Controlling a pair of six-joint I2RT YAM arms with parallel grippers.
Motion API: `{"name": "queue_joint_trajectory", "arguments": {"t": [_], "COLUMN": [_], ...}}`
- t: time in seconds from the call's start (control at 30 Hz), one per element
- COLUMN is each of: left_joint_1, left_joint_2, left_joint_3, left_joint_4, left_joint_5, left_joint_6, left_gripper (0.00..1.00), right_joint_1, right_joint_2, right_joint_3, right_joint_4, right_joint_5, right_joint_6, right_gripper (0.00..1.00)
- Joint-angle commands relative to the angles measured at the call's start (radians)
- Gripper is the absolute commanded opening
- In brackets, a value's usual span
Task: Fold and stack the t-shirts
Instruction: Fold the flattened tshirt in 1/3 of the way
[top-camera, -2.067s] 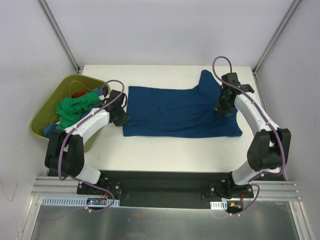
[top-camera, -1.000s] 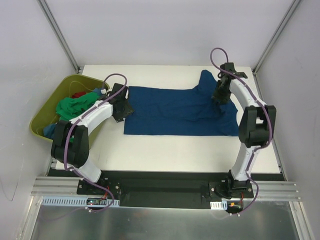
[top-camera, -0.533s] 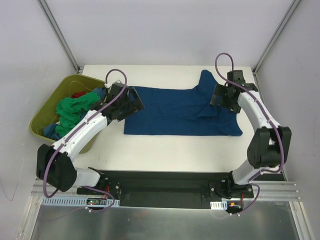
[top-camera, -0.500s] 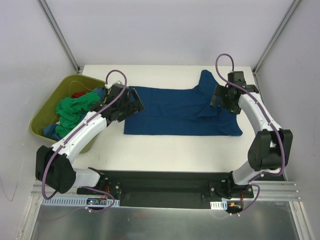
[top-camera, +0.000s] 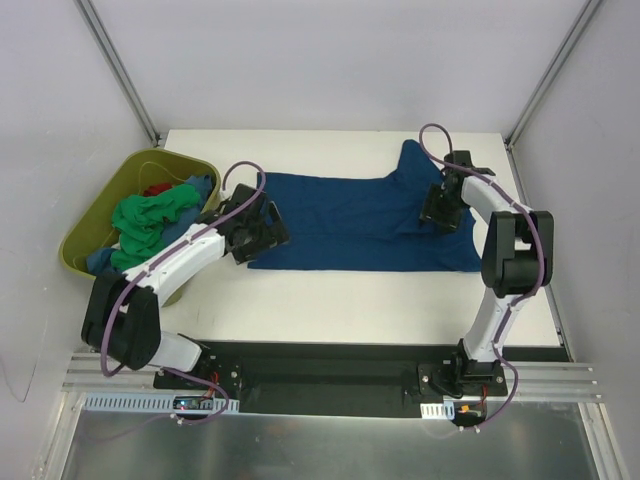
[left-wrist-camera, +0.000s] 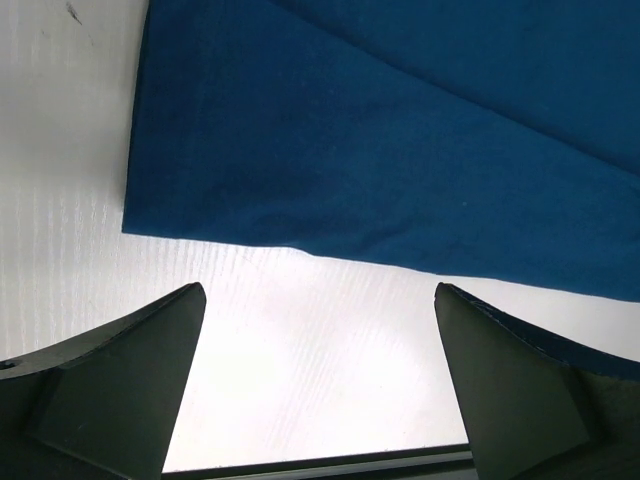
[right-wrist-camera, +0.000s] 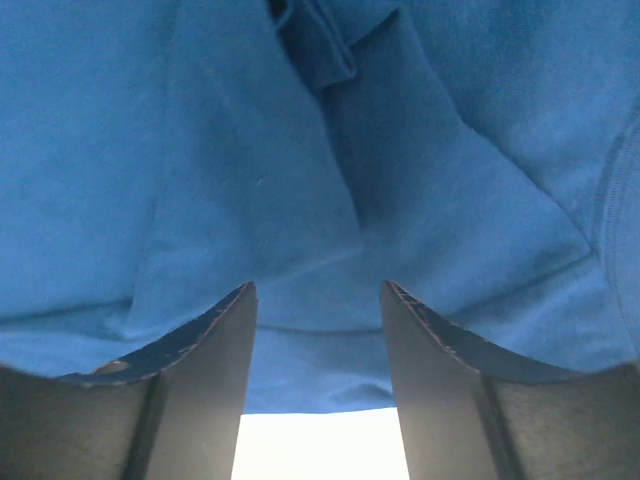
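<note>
A bare strip of the white table (top-camera: 330, 300) ran along its near edge. Beyond it lay the blue t-shirt (top-camera: 340, 215), spread flat across the middle of the table, reaching from close to the left edge almost to the right edge. The left arm (top-camera: 180, 255) reached in from the near left corner. The left jaws stood over the shirt's near left corner. In the left wrist view the fingers (left-wrist-camera: 110, 390) were spread wide with nothing between them, only cloth and bare table below. Toward the right edge, the right arm (top-camera: 500, 205) bent inward. The right jaws hung over creased, overlapped cloth at the shirt's right end. Their fingers (right-wrist-camera: 180, 380) stood moderately apart, gripping nothing. Farther back, one sleeve pointed toward the far edge. Off the left edge sat an olive tub (top-camera: 75, 250) holding a bright green shirt (top-camera: 145, 215), a red one (top-camera: 155, 188) and a blue one (top-camera: 198, 187), all crumpled.
</note>
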Motion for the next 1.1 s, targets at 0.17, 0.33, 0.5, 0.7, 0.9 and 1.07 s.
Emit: {"name": "queue_joint_trajectory", "arguments": {"t": [0.17, 0.33, 0.5, 0.7, 0.9, 1.07], "left_joint_1": [-0.001, -0.001, -0.001, -0.002, -0.001, -0.001], "left_joint_2": [0.180, 0.199, 0.194, 0.179, 0.159, 0.102], "left_joint_3": [0.103, 0.117, 0.106, 0.097, 0.086, 0.054], "left_joint_4": [0.006, 0.007, 0.009, 0.010, 0.010, 0.010], "left_joint_5": [0.025, 0.025, 0.003, -0.008, 0.012, 0.020], "left_joint_6": [0.025, 0.031, 0.031, 0.035, 0.026, 0.022], "left_gripper": [0.99, 0.99, 0.99, 0.99, 0.99, 0.99], "right_joint_1": [-0.015, -0.015, -0.013, -0.003, 0.057, 0.088], "right_joint_2": [0.094, 0.112, 0.085, 0.106, 0.210, 0.269], "right_joint_3": [0.089, 0.109, 0.110, 0.141, 0.238, 0.330], "right_joint_4": [-0.010, 0.022, 0.065, 0.165, 0.361, 0.451], "right_joint_5": [0.005, -0.038, -0.065, -0.177, -0.197, -0.177], "right_joint_6": [0.011, 0.034, 0.044, 0.156, 0.501, 0.705], "right_gripper": [0.40, 0.15, 0.01, 0.01, 0.04, 0.74]}}
